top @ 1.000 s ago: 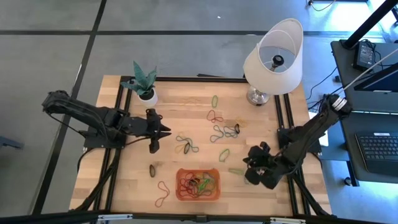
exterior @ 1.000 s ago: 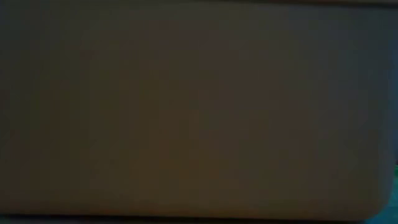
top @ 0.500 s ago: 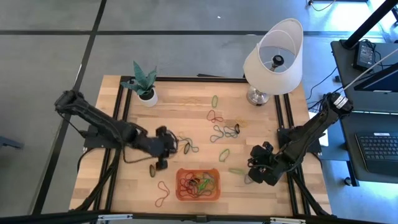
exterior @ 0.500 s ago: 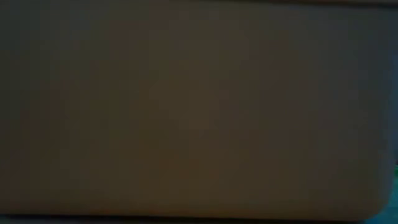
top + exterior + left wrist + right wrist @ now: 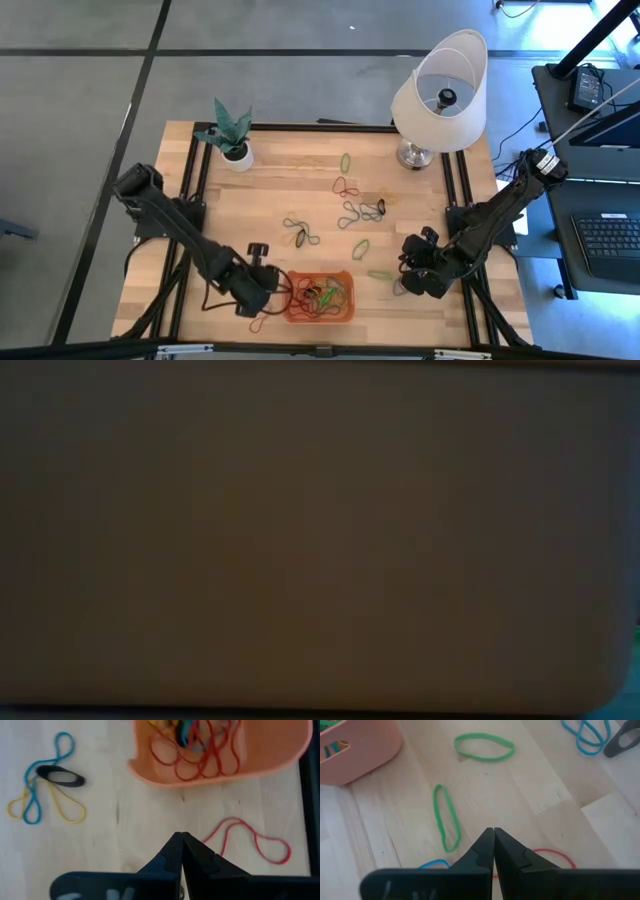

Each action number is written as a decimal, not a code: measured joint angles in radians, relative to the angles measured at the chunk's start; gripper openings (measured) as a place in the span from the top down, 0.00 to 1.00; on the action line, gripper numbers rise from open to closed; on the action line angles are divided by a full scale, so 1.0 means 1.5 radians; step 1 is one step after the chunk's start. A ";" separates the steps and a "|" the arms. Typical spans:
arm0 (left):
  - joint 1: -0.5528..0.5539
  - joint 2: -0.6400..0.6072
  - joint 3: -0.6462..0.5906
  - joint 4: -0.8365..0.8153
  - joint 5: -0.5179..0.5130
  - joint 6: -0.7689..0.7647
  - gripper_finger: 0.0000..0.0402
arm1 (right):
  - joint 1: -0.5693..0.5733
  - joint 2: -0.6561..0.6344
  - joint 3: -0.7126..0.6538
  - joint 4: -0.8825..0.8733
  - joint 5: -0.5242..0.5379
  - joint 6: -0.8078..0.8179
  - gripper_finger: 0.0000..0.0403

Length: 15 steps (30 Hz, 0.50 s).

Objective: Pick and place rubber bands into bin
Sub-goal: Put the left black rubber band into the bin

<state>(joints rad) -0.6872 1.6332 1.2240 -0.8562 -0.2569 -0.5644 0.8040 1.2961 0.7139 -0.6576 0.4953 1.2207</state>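
Beside the bin (image 5: pixel 345 312) edge, left pincer (image 5: pixel 268 297) closed, empty

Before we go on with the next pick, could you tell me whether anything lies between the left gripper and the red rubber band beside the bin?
Nothing visible does. The left gripper, shut and empty, hovers over bare wood, and the red rubber band lies just beside its tips. The bin sits just beyond, with only bare table between.
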 joint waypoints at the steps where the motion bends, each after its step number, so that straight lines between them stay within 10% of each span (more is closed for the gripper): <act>1: -0.005 0.007 0.000 0.000 0.001 0.005 0.99 | 0.000 0.000 0.000 -0.001 0.000 -0.001 0.96; 15: -0.025 0.051 -0.004 -0.004 0.010 -0.010 0.98 | 0.000 0.000 0.000 0.007 0.000 0.004 0.96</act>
<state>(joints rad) -0.7246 1.7096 1.2178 -0.8622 -0.2421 -0.5789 0.8040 1.2964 0.7139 -0.6472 0.4957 1.2266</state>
